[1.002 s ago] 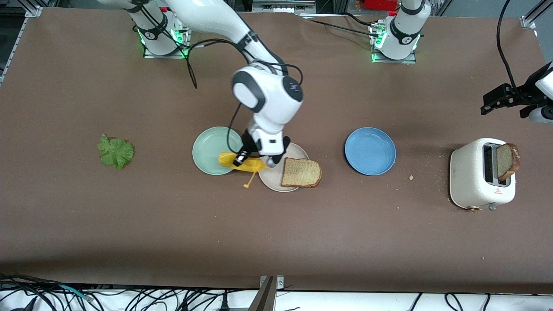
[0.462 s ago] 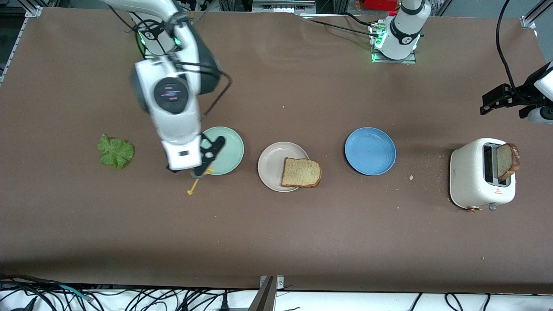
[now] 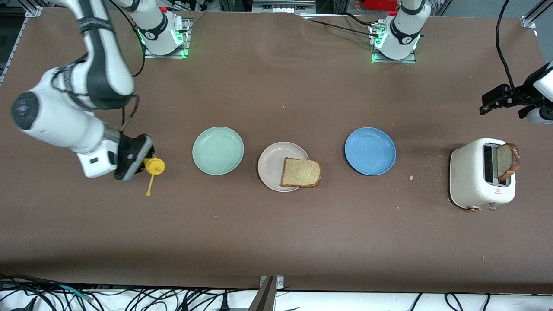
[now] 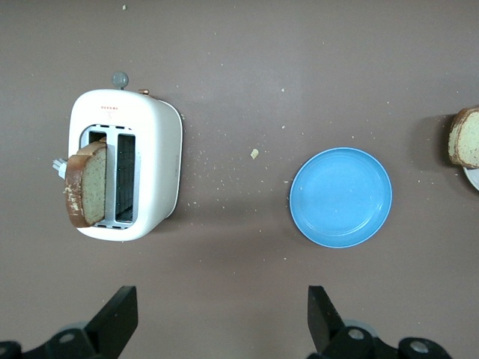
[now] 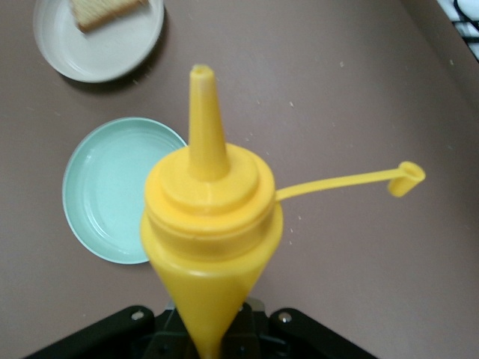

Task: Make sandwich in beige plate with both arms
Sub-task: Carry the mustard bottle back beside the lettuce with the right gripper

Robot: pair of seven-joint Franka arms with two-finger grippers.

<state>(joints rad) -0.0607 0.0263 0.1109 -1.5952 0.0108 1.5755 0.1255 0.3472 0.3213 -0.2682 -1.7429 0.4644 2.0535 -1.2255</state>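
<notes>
On the beige plate [image 3: 272, 166], mid-worktop between the mint-green plate [image 3: 218, 150] and blue plate [image 3: 370, 150], you have one bread slice [image 3: 301, 172]. Your right gripper [image 3: 137, 162], toward the right arm's end, has its fingers clenched on a yellow squeeze bottle [image 3: 153, 166]. Your left gripper [image 4: 217, 329] waits over the toaster [image 3: 481, 174], which holds a second slice [image 3: 507, 160], fingers released.

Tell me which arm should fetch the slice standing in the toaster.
Left. The left gripper hangs open over the table beside the toaster, close to its bread slice. The right gripper is at the right arm's end of the table, shut on the yellow squeeze bottle.
</notes>
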